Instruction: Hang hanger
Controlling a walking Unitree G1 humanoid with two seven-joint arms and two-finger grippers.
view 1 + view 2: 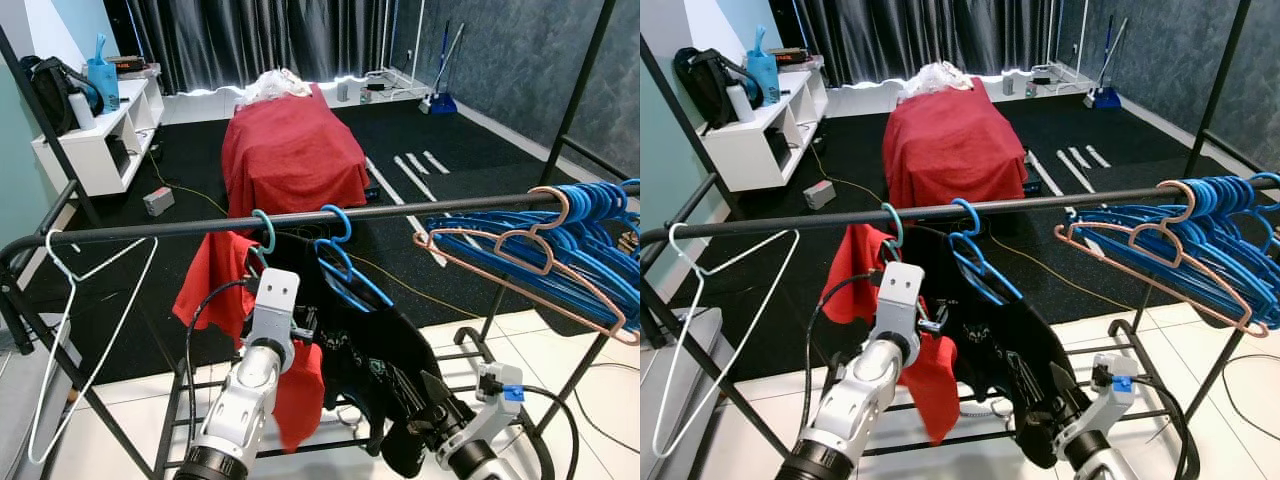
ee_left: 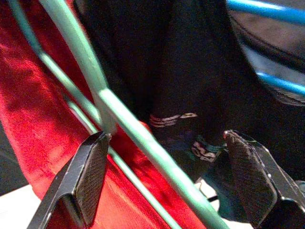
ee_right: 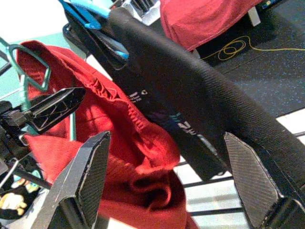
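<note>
A teal hanger carrying a red garment hangs by its hook on the black rail. Beside it a blue hanger holds a black garment. My left gripper is raised between the two garments and stands open. In the left wrist view the teal hanger's wires run between its fingers. My right gripper is low on the right, open, pointing into the black garment, with nothing gripped.
A white wire hanger hangs at the rail's left end. Several blue hangers and a pink one crowd the right end. Behind the rack stand a red-draped table and a white shelf. A yellow cable crosses the floor.
</note>
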